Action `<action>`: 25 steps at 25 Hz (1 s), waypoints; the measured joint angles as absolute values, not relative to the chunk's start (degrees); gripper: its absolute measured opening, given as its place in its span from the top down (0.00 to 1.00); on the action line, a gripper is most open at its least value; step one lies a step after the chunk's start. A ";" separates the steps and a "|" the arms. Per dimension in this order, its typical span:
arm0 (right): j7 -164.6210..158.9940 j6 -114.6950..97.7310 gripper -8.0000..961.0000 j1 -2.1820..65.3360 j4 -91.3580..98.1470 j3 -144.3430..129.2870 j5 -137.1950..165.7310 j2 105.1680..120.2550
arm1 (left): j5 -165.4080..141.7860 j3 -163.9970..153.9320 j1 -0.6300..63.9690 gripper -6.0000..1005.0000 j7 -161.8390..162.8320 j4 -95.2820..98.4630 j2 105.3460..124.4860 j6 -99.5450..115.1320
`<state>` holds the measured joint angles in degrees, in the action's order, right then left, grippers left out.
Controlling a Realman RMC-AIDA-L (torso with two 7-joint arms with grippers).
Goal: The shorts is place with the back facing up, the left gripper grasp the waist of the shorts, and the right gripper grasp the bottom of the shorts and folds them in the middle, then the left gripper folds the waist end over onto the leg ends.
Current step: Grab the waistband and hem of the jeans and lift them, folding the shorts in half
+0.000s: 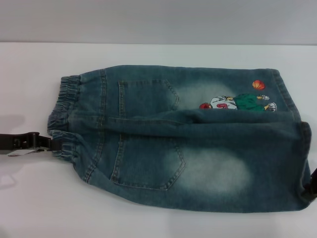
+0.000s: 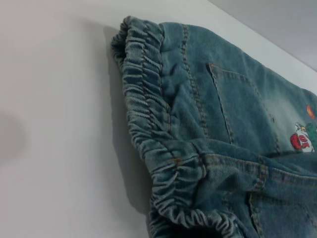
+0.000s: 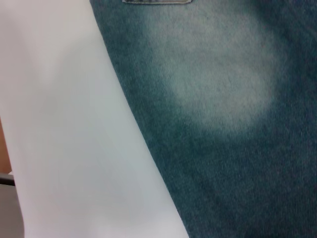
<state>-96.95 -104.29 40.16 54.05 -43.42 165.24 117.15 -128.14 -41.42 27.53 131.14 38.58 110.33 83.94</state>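
Okay, I see shorts (image 1: 183, 139) flat on the white desk (image 1: 148, 223), back up, waist (image 1: 62, 119) at 9 o'clock, hems (image 1: 297, 144) at 3. My left hand (image 1: 47, 143) sits at the waistband edge; it grips the cloth. Right hand (image 1: 312, 186) peeks out by the hem near 4 o'clock; grip unclear.

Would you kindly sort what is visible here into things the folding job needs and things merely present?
Job:
- shorts, back pockets up
- elastic waist
- leg ends
- left gripper at the waist
- right gripper, by the leg ends at the frame edge

Merely present:
- white table
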 joint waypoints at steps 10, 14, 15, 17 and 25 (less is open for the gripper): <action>-96.49 -104.73 0.99 39.67 54.05 -43.65 164.98 117.27 | -128.14 -41.40 27.51 0.95 131.07 38.58 110.29 84.10; -94.67 -105.03 0.99 38.79 54.32 -43.11 159.82 117.13 | -128.14 -41.35 27.53 0.95 131.04 38.58 110.29 84.06; -93.94 -104.91 0.99 38.28 54.50 -42.84 157.47 117.02 | -128.12 -41.33 27.50 0.95 131.02 38.59 110.30 84.02; -92.09 -104.20 0.99 37.29 54.69 -42.11 152.87 116.88 | -127.99 -41.28 27.35 0.95 130.98 38.68 110.30 83.88; -84.91 -100.09 0.99 32.72 54.56 -38.35 136.73 117.01 | -127.66 -37.43 26.62 0.95 128.13 38.77 110.57 84.29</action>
